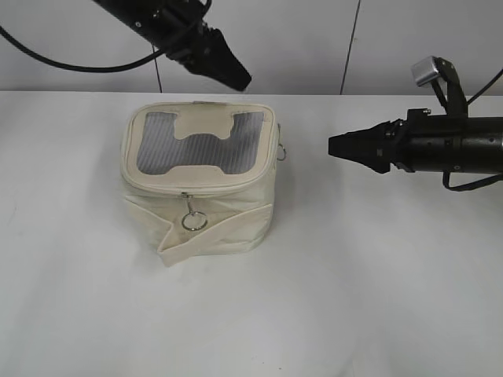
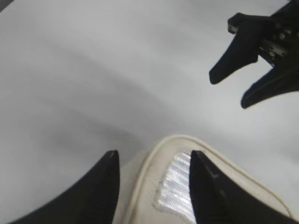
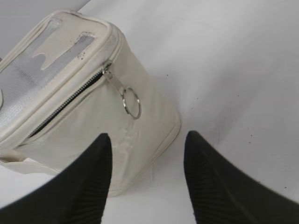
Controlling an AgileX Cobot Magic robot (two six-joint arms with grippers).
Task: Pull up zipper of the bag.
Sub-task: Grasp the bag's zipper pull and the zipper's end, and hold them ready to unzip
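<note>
The cream bag point(image 1: 236, 206) stands upright on the white table, mesh window and H-shaped patch on its lid. The zipper point(image 1: 189, 188) circles the lid rim; one silver ring pull point(image 1: 193, 221) hangs at the front, another point(image 1: 281, 152) at the right side. In the right wrist view the bag point(image 3: 88, 126) shows the ring pull point(image 3: 132, 102) and a dark open stretch of zipper point(image 3: 65, 106) to its left. My left gripper point(image 1: 238, 77) hovers open above the bag's back edge point(image 2: 154, 156). My right gripper point(image 1: 333, 147) is open point(image 3: 147, 137), a short way right of the bag and touching nothing.
The white table point(image 1: 377, 283) extends all round the bag. A flat cream strap point(image 1: 212, 239) wraps the bag's lower front. A pale wall point(image 1: 314, 39) stands behind the table. The right gripper also shows in the left wrist view point(image 2: 226, 91).
</note>
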